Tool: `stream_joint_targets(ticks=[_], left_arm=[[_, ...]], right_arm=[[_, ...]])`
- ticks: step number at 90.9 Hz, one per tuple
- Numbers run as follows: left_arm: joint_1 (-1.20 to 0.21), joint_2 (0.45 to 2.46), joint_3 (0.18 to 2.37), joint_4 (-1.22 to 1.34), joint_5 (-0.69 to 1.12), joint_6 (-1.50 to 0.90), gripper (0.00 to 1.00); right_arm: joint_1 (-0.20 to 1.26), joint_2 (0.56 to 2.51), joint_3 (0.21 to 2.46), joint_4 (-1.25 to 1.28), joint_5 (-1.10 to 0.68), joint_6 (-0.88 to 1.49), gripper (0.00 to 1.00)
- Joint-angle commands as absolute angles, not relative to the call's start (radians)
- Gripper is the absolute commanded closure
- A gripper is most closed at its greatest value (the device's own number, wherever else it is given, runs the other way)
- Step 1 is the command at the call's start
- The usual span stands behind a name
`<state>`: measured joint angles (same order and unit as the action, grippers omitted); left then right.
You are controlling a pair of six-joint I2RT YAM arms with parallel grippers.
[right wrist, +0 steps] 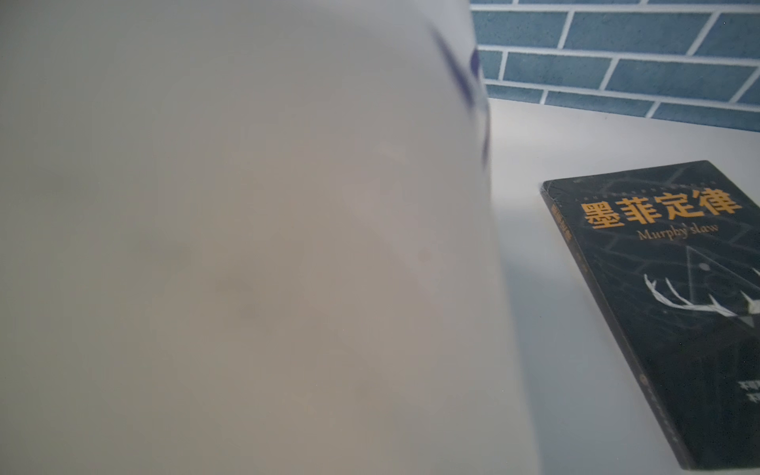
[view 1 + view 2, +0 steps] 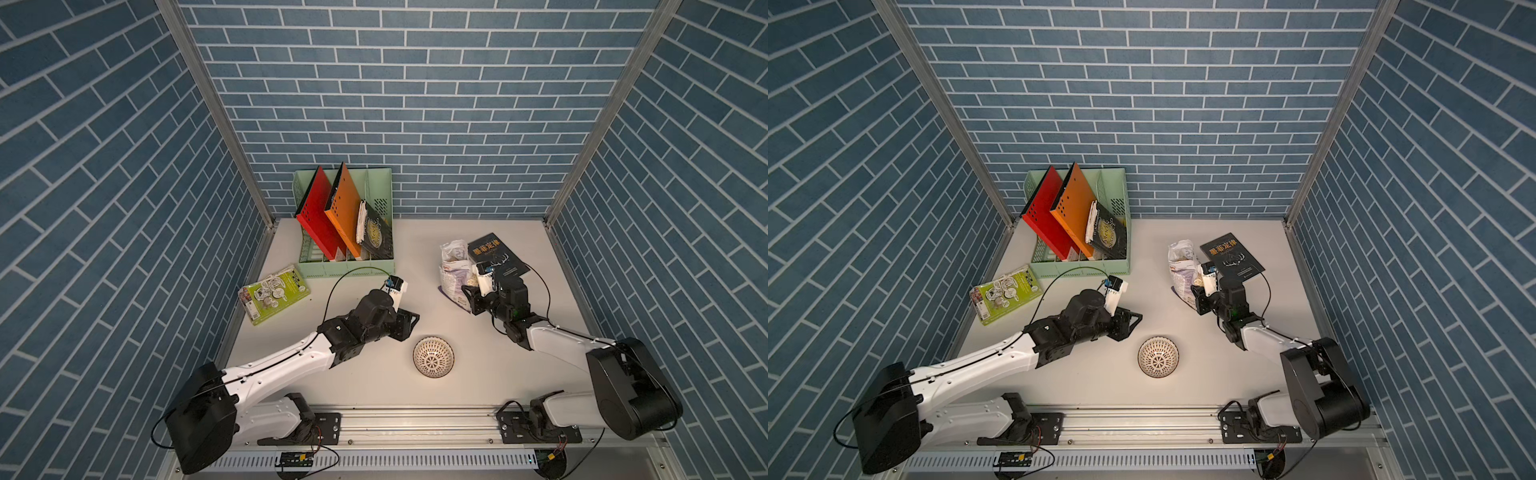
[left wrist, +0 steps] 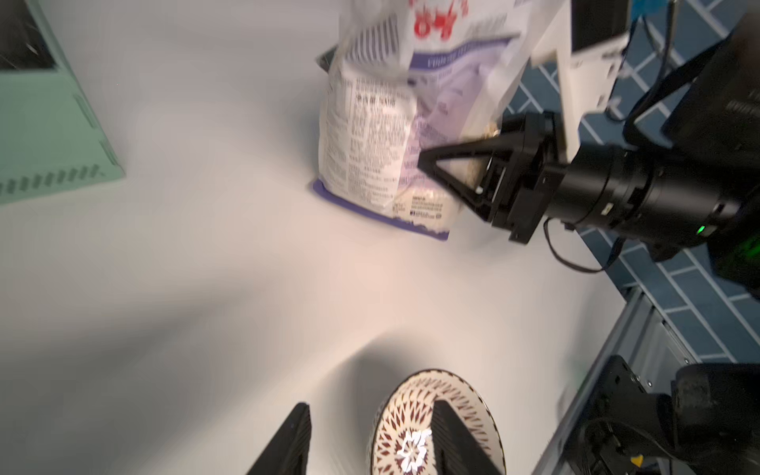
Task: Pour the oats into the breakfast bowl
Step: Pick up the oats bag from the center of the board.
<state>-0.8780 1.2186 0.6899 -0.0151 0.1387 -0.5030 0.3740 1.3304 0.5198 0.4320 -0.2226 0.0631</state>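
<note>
Right end effector [image 2: 469, 296] is clamped on the lower side of the oats pouch [image 2: 452, 266] in both top views, right of centre on the worktop [image 2: 415, 257]. The pouch stands upright with a crumpled top, just beside a black book [image 2: 500, 253] lying flat. Left end effector [image 2: 409, 322] hangs left of centre, its jaws apart with nothing between them, well apart from the pouch. The breakfast bowl [image 2: 433, 356] sits at lower centre between the two arms, with its dark line pattern and star centre bare. A green-and-white packet [image 2: 274, 295] lies near the left edge of the worktop. A mint file rack [image 2: 345, 272] with red and orange folders stands at the back.

The left wrist view adds the pouch's print [image 3: 366, 144]: fine dark text on white, a purple-blue band along the bottom and blurred red figures at the top. Pale flakes show beside the right end effector [image 3: 448, 168]. One of its black fingers [image 3: 436, 158] lies across the pouch face and the other is hidden. At the bottom of the frame, the bowl [image 3: 405, 432] shows beyond the spread left end effector [image 3: 370, 405].

The right wrist view shows no fingers. The pouch [image 1: 246, 246] is a blurred beige mass filling the left two thirds of the frame. At the right, the book [image 1: 678, 288] shows gold characters and "Murphy's law".
</note>
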Motion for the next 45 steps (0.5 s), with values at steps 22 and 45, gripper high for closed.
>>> stream_joint_targets(ticks=[22,45], left_arm=[[-0.917,1.400,0.704,0.008,0.273,-0.530,0.53],[-0.926,1.453,0.708,-0.018,0.270,-0.511,0.68]], right_arm=[[0.351,1.099,0.653,0.202,-0.190,0.010,1.00],[0.351,1.042,0.710,0.093,-0.163,-0.009,1.00]])
